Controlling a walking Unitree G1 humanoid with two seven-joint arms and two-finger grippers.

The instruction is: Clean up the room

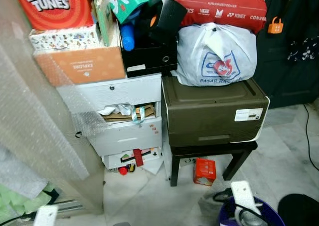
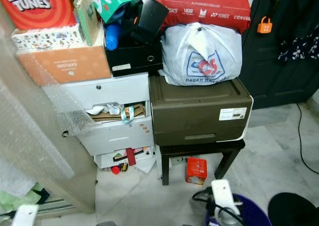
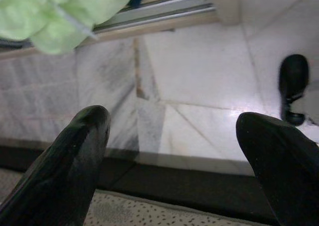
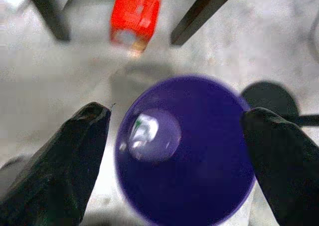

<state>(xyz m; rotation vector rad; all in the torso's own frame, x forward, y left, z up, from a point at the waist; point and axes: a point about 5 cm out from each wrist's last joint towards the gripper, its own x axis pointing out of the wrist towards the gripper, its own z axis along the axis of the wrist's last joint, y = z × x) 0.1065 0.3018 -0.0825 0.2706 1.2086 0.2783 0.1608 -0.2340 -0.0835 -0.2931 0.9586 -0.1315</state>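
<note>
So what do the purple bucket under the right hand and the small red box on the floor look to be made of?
The round purple bucket looks like moulded plastic: uniform colour, smooth inside, soft sheen. The small red box under the black stool looks like printed cardboard, with flat faces and sharp folded edges, though blur leaves that open.

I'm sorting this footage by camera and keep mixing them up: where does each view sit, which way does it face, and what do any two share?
Left eye view: on the head, facing forward and down at the brown storage box on a black stool.
Right eye view: same scene, other eye.
Left wrist view: along the left gripper, jaws apart, at marble floor.
Right wrist view: along the right gripper, jaws apart, above a purple bucket.
Shared: the red carton also shows in the eye views.
</note>
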